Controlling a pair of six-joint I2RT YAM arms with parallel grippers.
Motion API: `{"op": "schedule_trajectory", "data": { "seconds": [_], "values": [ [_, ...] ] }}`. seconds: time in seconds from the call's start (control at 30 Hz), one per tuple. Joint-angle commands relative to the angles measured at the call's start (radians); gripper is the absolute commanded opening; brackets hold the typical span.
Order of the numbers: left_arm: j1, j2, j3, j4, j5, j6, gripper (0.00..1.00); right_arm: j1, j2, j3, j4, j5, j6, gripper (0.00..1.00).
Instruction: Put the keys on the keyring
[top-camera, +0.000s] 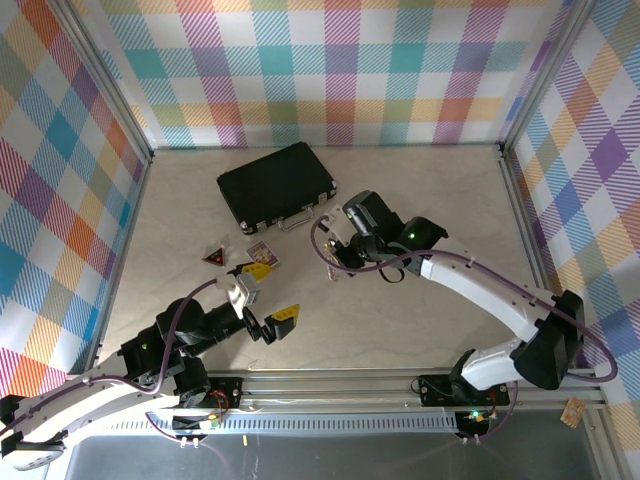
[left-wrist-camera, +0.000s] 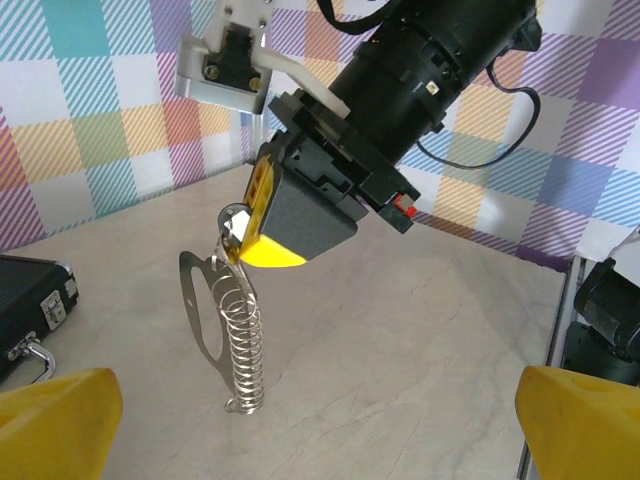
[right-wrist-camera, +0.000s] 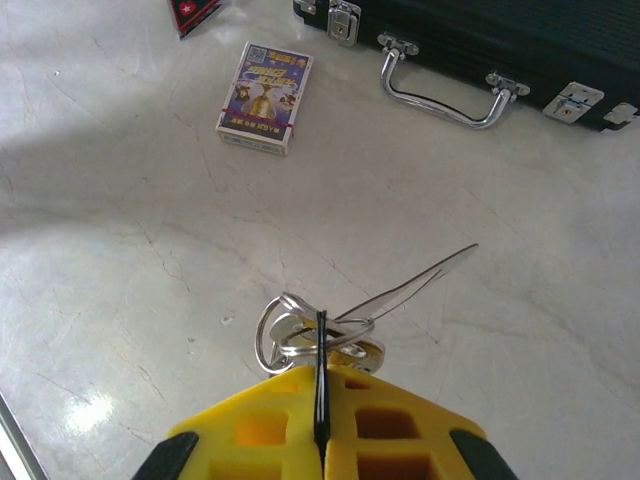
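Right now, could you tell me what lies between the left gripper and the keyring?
Only bare table, in the left wrist view: the open left gripper faces the keyring in the shut right gripper.

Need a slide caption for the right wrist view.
Right hand shut on the keyring; card box and black case lie on the table.

Left arm (top-camera: 100, 390), right arm (top-camera: 480, 290): white shells, black joints
Green status lights (top-camera: 410, 237), looping purplish cables (top-camera: 590, 345); left tool (top-camera: 270, 296) and right tool (right-wrist-camera: 320, 385) carry yellow fingers (right-wrist-camera: 260, 430).
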Motion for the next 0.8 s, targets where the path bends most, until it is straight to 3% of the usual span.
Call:
{"op": "schedule_trajectory", "data": {
  "seconds": [0.0,0.77],
  "values": [
    [-0.005,0.003,-0.004,0.010,-0.012,-0.004,1.00,-0.020,0.022,0.043,0.058,-0.057,0.013,0.00],
    [-0.005,0.007,-0.016,0.016,-0.023,-0.001,1.00,-0.097,0.197,0.108,0.166,-0.128,0.073,0.00]
  ]
}}
